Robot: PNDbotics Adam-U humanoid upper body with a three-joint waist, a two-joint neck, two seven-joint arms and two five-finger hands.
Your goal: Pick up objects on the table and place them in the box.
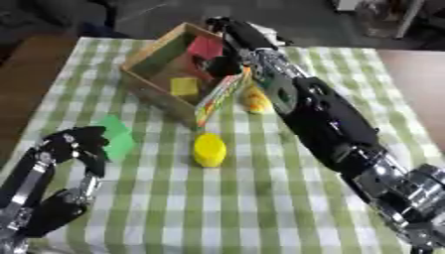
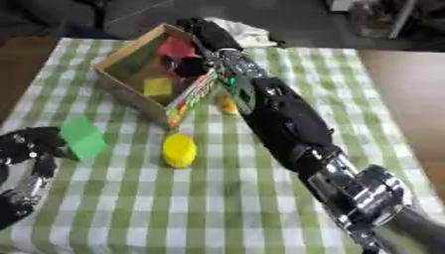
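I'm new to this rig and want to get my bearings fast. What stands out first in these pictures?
The long black right arm cuts diagonally across the green checked tablecloth, its right hand reaching over the wooden box, a red block at its fingers and a yellow block lying inside. In front of the box sit a yellow cylinder and a green block. The left hand waits at lower left, fingers curled.

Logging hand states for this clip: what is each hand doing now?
Left hand: curled, holding nothing, idle at lower left.
Right hand: over the box, fingers spread wide.
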